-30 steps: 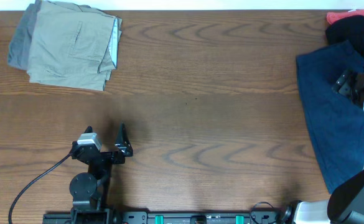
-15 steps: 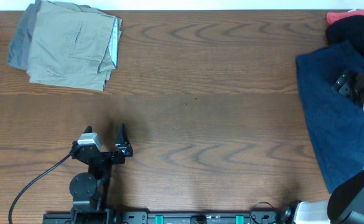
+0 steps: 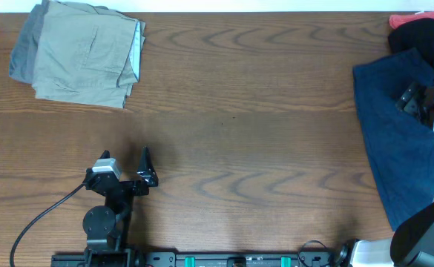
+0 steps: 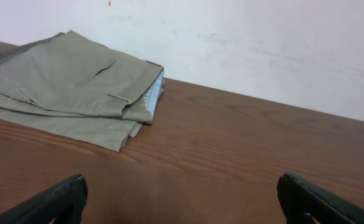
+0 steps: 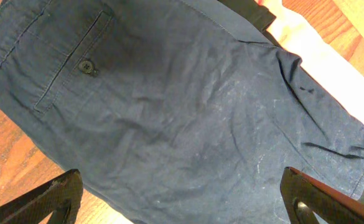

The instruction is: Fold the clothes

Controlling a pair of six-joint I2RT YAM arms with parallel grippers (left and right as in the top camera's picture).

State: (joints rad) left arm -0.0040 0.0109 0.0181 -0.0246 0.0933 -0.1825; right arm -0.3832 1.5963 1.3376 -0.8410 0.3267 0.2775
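Unchanged from a second ago: neither arm shifted, no cloth displaced. Right pincer [image 5: 183,196]: wide open, empty, hanging directly over the unfolded dark navy cotton shorts [image 5: 169,93], buttoned back pocket facing up. Long axis of that cloth: near-to-far along the right edge of the brown wooden tabletop [image 3: 246,111], far end beside a black garment [image 3: 424,33] and a red garment [image 3: 413,18]. Left pincer [image 4: 182,199]: equally wide, empty, raised over bare wood near the front, well apart from the navy cloth. Already folded: light beige-khaki cotton shorts [image 3: 83,63], far left corner, atop a grey garment [image 3: 22,52]. Likely next: right arm straight down onto the navy cloth, being far nearer.
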